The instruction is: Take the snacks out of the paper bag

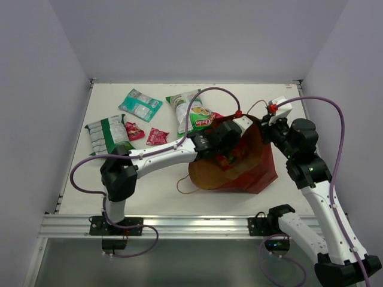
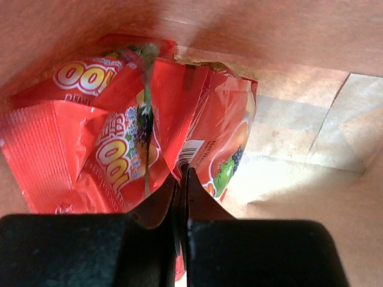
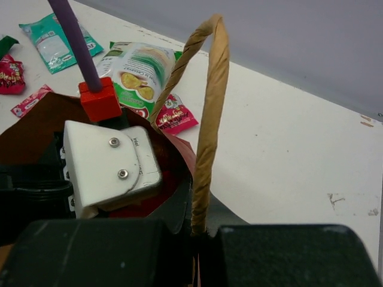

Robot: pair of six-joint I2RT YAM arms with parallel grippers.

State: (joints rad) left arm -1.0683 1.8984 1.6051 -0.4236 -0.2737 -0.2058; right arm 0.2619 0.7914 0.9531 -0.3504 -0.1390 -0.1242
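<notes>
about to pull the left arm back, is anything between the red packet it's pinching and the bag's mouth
Nothing visible does. The left gripper is shut on a red packet inside the paper bag; a second red packet lies against it, and the right gripper holds the bag's handle up.

White arms (image 1: 161, 156), black joints (image 1: 119, 176) and grippers (image 2: 181, 185), purple cables (image 3: 76, 45), red connectors (image 3: 99, 100).

walls (image 1: 197, 36): pale lavender | table (image 1: 155, 185): white (aluminium rail (image 1: 179, 226) at near edge)

Both closed: left claw (image 2: 181, 182), right claw (image 3: 198, 236).
</notes>
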